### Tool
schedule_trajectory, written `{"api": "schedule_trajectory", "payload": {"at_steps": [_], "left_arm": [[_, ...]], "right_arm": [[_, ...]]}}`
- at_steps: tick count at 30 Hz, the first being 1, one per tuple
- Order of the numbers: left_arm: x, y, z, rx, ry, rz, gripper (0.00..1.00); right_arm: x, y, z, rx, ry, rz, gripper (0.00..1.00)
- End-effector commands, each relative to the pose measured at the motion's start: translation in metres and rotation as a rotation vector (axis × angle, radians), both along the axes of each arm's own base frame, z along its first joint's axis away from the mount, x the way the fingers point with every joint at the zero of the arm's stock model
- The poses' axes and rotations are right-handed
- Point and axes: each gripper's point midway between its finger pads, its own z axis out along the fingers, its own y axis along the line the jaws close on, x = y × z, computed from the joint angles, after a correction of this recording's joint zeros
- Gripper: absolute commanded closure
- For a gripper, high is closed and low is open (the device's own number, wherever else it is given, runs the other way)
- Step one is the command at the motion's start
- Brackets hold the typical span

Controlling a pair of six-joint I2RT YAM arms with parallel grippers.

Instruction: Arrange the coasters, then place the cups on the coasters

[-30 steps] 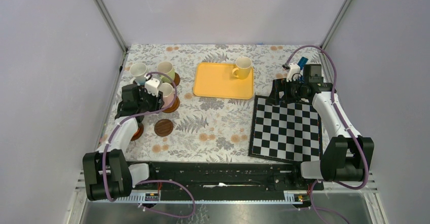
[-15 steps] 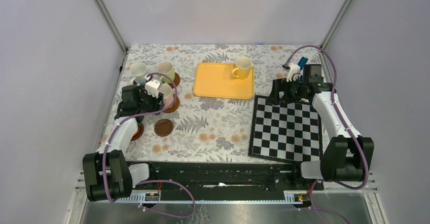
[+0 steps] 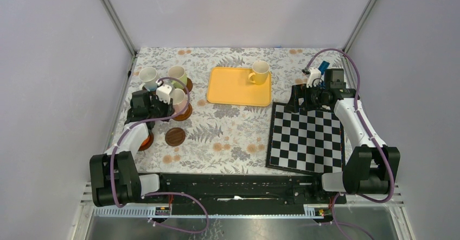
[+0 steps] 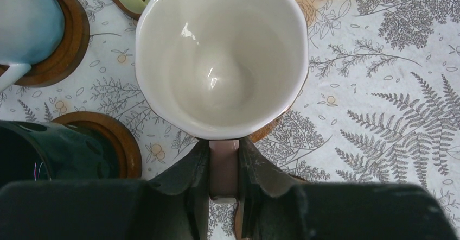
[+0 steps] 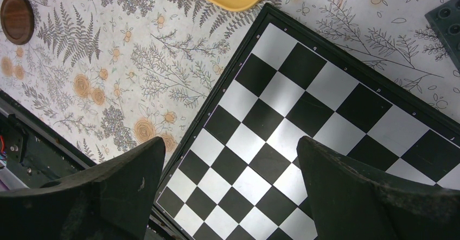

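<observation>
The left gripper (image 4: 223, 166) has been closing and is now clenching the pink cup (image 4: 221, 55) by its handle, steadying it upright on its coaster (image 3: 187, 115) left of the yellow tray (image 3: 230, 90). The right gripper (image 5: 230, 191) is hanging open, idling.

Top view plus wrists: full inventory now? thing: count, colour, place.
coasters: 6, brown, left side; four under cups, one under an orange thing, bare coaster nearest the bases.
pale blue cup: 1, far left, on coaster.
light green cup: 1, beside it, on coaster.
pink cup: 1, over a coaster.
dark green cup: 1, next to pink cup, on coaster.
yellow cup: 1, on tray.
orange thing: 1, half hidden by left arm; cannot tell what.
tray: 1, yellow, far centre.
board: 1, black-white chequered, right.
cloth: 1, floral, covers table.
left tool: shut on pink cup's handle.
right tool: open, empty, above board.
</observation>
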Motion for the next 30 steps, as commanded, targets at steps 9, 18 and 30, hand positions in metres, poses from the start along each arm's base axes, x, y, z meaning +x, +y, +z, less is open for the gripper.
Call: {"api": "schedule_trajectory", "payload": {"at_steps": [9,18,30], "left_arm": [[0.019,0.004,0.014,-0.01,-0.036,0.008,0.86],[0.005,0.0,0.027,-0.009,-0.047,-0.021,0.92],[0.009,0.003,0.016,-0.007,-0.02,-0.002,0.85]], "right_arm": [[-0.001,-0.001,0.005,-0.008,-0.016,0.016,0.02],[0.0,0.0,0.004,0.001,-0.013,0.017,0.02],[-0.001,0.001,0.002,0.005,-0.009,0.021,0.02]]}}
